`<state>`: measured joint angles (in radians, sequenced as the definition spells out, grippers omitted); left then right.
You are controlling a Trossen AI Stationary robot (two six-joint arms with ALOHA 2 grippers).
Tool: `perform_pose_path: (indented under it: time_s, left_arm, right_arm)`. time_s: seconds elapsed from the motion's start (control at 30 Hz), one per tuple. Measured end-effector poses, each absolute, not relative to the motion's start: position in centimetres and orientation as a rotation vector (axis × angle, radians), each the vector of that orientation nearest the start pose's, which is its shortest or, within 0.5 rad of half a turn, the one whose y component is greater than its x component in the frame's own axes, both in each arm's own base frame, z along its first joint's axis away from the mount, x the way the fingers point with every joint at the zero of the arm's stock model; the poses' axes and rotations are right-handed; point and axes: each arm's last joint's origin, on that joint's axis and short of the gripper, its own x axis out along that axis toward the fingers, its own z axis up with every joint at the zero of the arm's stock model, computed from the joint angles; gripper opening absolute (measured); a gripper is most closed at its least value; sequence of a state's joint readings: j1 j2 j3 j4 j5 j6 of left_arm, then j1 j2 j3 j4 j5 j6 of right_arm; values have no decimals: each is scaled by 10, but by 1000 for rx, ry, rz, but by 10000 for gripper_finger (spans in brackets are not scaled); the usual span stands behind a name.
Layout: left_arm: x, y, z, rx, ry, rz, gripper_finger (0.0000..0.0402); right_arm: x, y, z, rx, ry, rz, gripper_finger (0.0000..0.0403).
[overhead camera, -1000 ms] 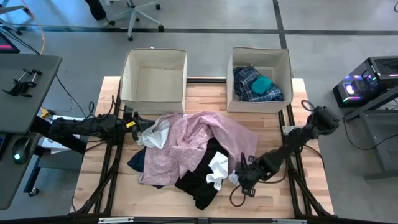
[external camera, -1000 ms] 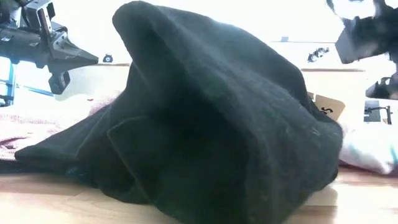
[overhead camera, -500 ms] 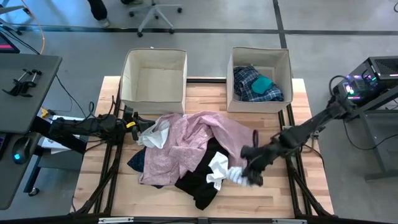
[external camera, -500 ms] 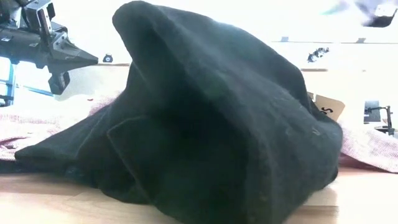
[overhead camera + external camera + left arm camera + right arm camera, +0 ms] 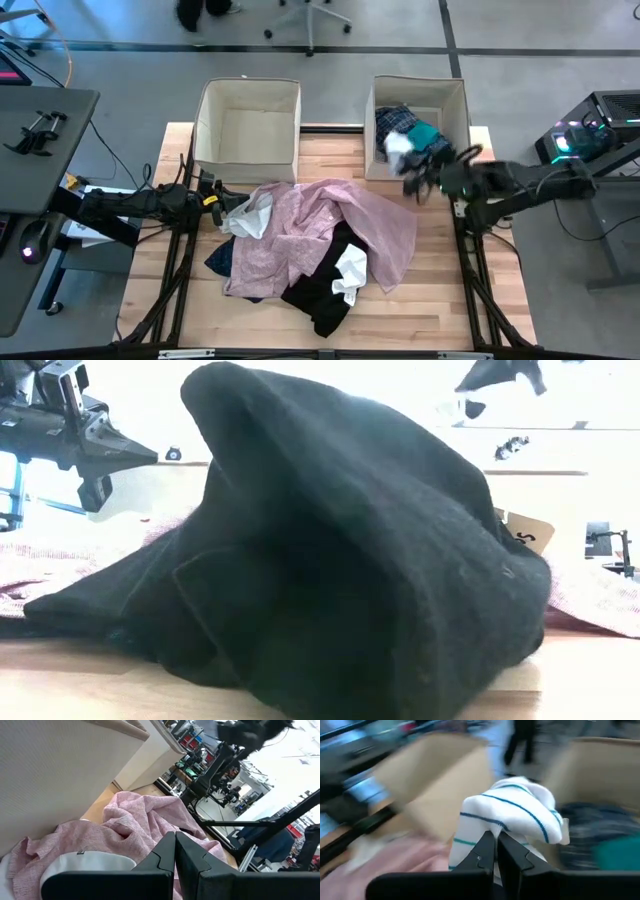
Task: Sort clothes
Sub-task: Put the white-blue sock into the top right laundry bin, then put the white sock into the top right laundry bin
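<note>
Fingers of the right gripper pinch a striped sock over the right box, which already holds plaid and teal items. The left gripper rests closed, empty, beside the unsorted pile; left box empty.

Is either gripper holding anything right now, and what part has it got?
The right gripper is shut on the striped sock, pinching its lower folded edge, above the right box. The left gripper is shut and holds nothing.

R claw + striped sock motion-blurred
</note>
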<state>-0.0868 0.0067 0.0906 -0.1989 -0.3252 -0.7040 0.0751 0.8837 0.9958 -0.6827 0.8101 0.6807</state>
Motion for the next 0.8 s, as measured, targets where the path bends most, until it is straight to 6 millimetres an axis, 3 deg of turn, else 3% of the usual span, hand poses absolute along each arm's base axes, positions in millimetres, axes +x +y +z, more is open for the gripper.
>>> perform_pose_path:
  time_s: [0.13, 0.4, 0.67, 0.8]
  left_arm:
    - [90, 2, 175, -676, 23, 270, 0]
    - [90, 2, 175, -675, 16, 290, 0]
    - [90, 2, 175, -676, 13, 295, 0]
    - [90, 2, 175, -676, 13, 297, 0]
  right_arm:
    - [148, -49, 341, 457, 334, -1030, 1]
    - [145, -103, 320, 503, 590, -1097, 14]
    - [145, -133, 303, 481, 734, -1180, 97]
    - [143, -135, 320, 573, 672, -1158, 119]
